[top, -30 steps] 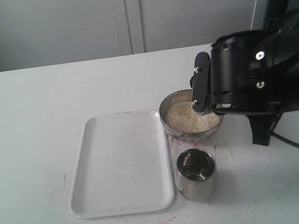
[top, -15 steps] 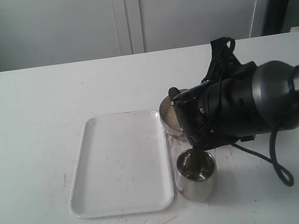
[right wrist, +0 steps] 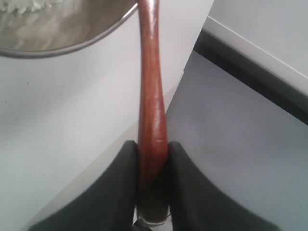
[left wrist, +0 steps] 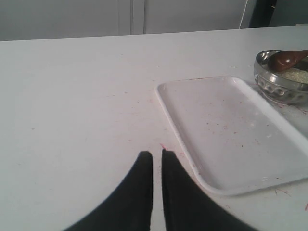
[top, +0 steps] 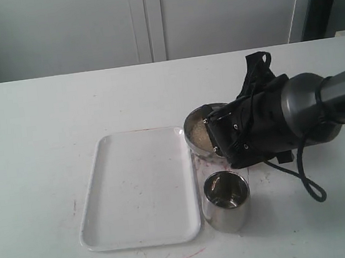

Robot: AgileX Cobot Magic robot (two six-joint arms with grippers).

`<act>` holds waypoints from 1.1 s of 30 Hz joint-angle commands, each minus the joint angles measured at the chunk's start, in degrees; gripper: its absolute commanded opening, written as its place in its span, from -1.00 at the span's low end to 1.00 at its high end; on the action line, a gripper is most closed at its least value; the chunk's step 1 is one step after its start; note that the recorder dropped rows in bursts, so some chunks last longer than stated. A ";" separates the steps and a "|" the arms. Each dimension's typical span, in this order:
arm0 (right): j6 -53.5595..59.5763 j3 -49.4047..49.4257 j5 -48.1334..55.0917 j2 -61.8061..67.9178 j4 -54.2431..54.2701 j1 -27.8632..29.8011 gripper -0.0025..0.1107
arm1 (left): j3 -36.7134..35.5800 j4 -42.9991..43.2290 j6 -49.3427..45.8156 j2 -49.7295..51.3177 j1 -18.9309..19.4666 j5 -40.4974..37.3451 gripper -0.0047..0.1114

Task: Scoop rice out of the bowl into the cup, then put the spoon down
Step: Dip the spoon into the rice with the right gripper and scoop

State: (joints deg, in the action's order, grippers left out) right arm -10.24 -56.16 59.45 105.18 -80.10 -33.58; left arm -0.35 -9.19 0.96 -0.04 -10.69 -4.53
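Note:
My right gripper [right wrist: 152, 144] is shut on the handle of the reddish-brown wooden spoon [right wrist: 151, 91], which runs up to the steel bowl [right wrist: 72, 39]. In the left wrist view the spoon head [left wrist: 284, 58] sits over the bowl [left wrist: 279, 86], just above the rice [left wrist: 297, 75]. In the exterior view the right gripper [top: 219, 137] lies low across the right side of the bowl [top: 193, 124] and hides the spoon; some rice [top: 200, 137] still shows. The steel cup [top: 227, 201] stands just in front of the bowl. My left gripper [left wrist: 157, 155] hovers over bare table, shut on nothing.
A white rectangular tray [top: 139, 190] lies left of the bowl and cup, its edge near the left gripper [left wrist: 192, 163]. The right arm's cable [top: 308, 181] loops over the table to the right of the cup. The table's edge [right wrist: 185, 72] runs close behind the right gripper.
The right arm tipped down from above the bowl, passed over the cup, and has now drawn back over the bowl. Cup, bowl and tray stay put.

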 commanded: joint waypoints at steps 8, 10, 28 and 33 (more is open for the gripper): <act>-1.82 0.00 0.38 0.50 1.58 1.52 -0.96 | 0.35 -0.59 0.10 0.04 -0.06 0.15 -0.67; -1.53 0.00 0.27 0.50 2.99 1.52 -0.96 | 0.35 -0.59 0.10 0.04 -0.06 0.15 -0.67; 13.31 -8.88 0.23 0.50 26.50 1.52 -0.96 | 0.35 -0.59 0.10 0.04 -0.06 0.15 -0.67; 15.91 -11.88 2.76 0.50 31.46 1.90 -0.96 | 0.35 -0.59 0.10 0.04 -0.06 0.15 -0.67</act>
State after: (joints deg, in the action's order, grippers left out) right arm 3.09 -66.33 60.28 105.59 -52.03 -32.58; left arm -0.35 -9.19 0.96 -0.04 -10.69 -4.53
